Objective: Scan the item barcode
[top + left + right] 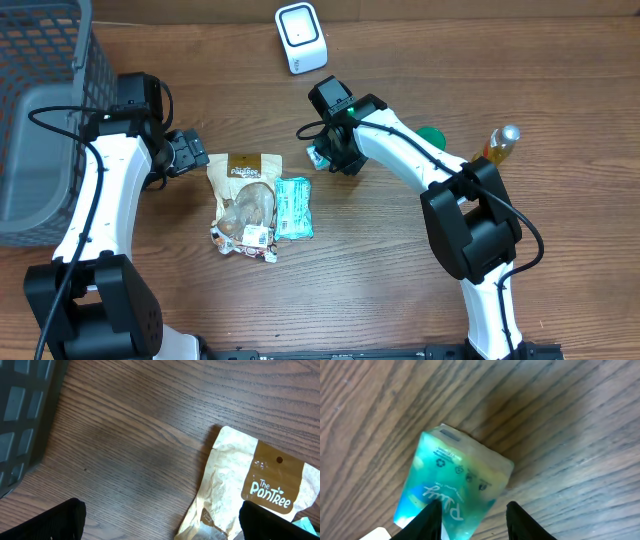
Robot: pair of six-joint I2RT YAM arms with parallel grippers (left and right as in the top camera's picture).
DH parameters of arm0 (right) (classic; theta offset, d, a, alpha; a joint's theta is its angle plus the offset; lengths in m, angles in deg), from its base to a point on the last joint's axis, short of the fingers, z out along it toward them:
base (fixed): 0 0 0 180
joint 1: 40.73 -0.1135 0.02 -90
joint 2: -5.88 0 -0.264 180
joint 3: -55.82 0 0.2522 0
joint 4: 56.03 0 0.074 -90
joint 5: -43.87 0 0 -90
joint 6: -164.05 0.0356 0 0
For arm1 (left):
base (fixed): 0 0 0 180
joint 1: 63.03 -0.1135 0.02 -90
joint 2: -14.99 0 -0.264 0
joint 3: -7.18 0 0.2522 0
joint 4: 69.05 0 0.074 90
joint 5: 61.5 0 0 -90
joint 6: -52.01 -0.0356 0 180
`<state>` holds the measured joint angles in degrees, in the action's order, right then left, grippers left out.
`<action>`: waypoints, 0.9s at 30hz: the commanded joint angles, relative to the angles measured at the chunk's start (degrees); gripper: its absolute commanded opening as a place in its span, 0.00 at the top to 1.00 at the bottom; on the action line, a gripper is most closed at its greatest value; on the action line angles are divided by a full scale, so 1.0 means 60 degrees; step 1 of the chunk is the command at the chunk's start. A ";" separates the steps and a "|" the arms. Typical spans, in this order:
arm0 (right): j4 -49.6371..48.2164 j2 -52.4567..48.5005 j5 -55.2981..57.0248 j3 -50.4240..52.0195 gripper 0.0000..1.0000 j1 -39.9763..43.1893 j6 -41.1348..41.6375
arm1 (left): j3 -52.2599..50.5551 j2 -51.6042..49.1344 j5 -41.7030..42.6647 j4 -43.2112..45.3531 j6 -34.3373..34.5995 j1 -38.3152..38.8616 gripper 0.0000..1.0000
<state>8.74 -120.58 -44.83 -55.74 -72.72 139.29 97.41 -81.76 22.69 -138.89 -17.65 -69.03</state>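
Mid-table, the right gripper (475, 506) has its fingers partly apart, one over a small teal translucent plastic packet (452, 480) and the other beside it. Whether they press it cannot be told. The packet is on the near side of the white box-shaped barcode scanner (301, 38), well apart from it. The left gripper (160, 527) is wide open and empty, just left of a tan and brown paper pouch (250, 485). A second teal packet (293, 207) lies just right of that pouch. A grey mesh basket (40, 110) stands at far left.
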 commanded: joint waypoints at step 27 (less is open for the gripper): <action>-0.1158 0.0492 -0.1362 0.1319 0.96 0.0543 -0.2466 | 0.0044 0.0215 0.0011 0.0000 -0.0211 0.0004 0.00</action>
<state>0.43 -118.26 -47.21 -48.85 -71.91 135.33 97.41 -81.76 22.69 -138.89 -17.65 -69.03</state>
